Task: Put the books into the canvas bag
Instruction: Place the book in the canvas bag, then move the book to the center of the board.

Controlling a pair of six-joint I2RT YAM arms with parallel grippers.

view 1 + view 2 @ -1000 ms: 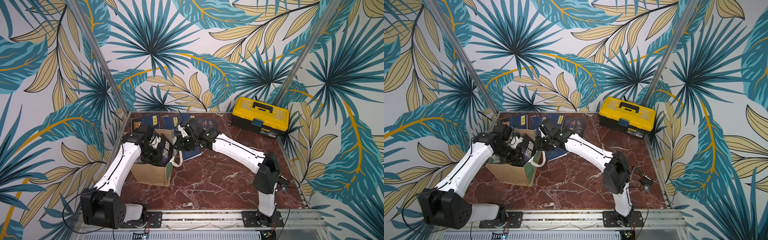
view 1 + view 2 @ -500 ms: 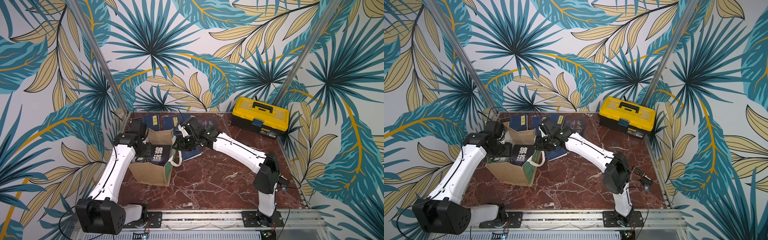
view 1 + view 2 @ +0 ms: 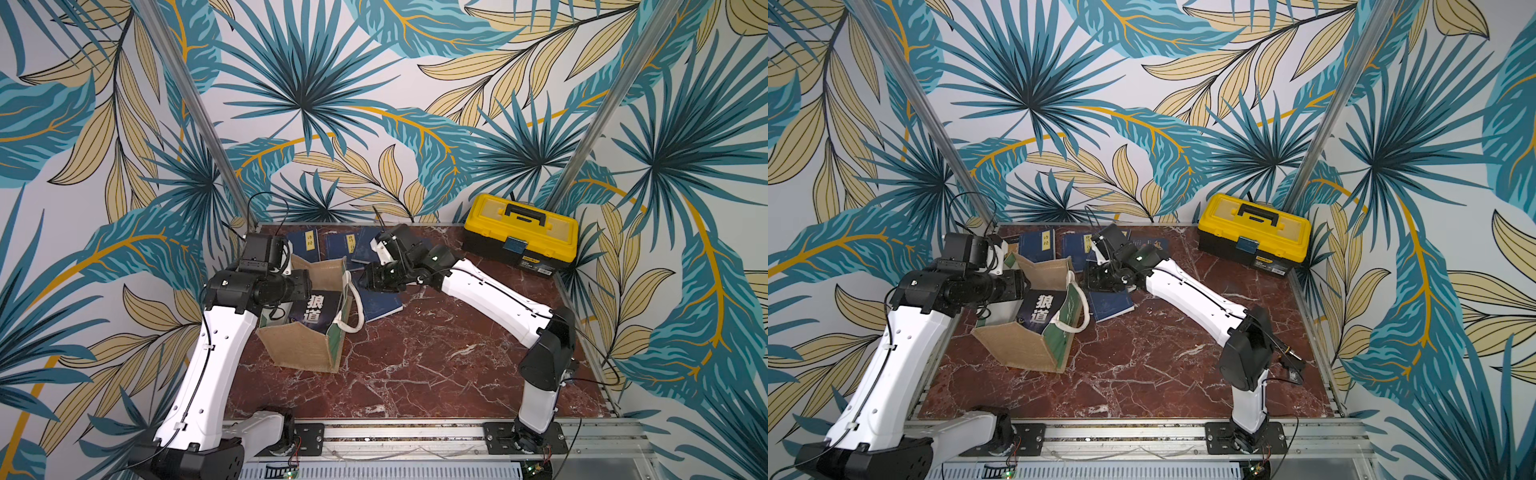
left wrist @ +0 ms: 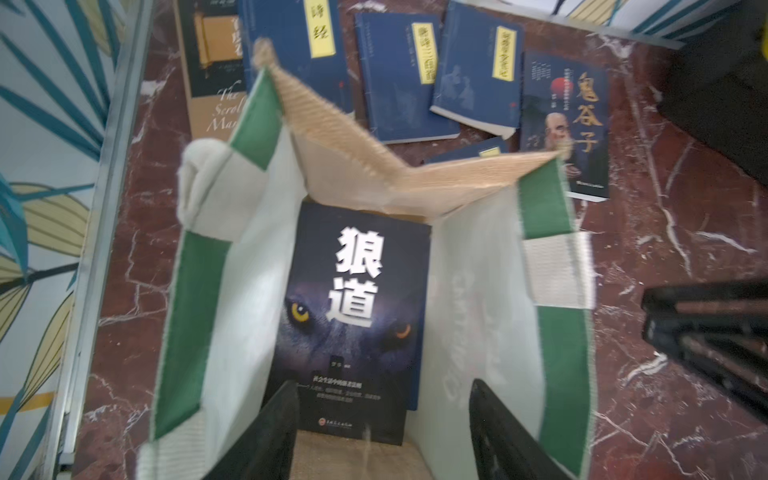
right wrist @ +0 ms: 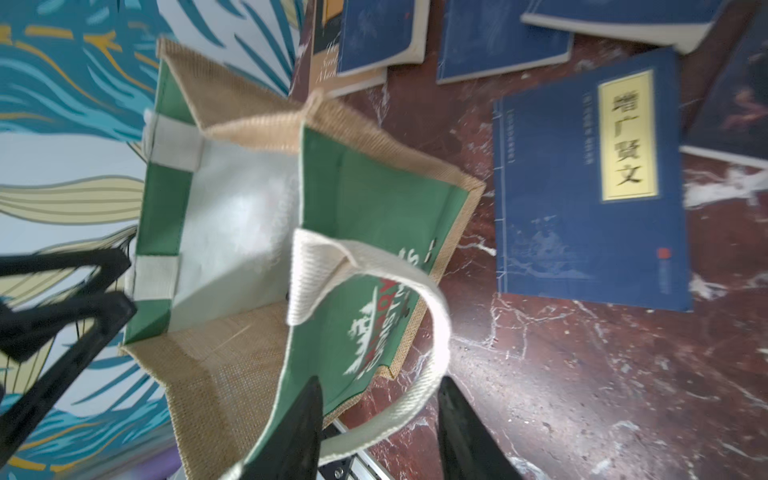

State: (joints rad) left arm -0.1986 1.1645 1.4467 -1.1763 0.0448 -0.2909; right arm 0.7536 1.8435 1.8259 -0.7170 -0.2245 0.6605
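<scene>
The canvas bag (image 3: 305,345) stands open at the table's left, with a white handle (image 5: 436,316) hanging over its green side. One of the books, a dark wolf-eyed cover (image 4: 353,299), leans inside it. My left gripper (image 4: 382,415) hovers open over the bag's mouth, nothing between its fingers. My right gripper (image 5: 380,411) is open at the bag's right side; the handle loop hangs free of its fingers. A navy book (image 5: 590,199) lies beside the bag. More navy books (image 4: 403,83) and a portrait cover (image 4: 565,124) lie behind it.
A yellow-and-black toolbox (image 3: 519,239) sits at the back right corner. Walls with leaf print close in on the left, back and right. The books at the back lie close together, some overlapping. A metal rail (image 3: 395,432) runs along the front edge.
My left gripper let go of the wolf book, which dropped into the bag, then opened and drew back to the left. My right gripper opened off the bag's handle.
</scene>
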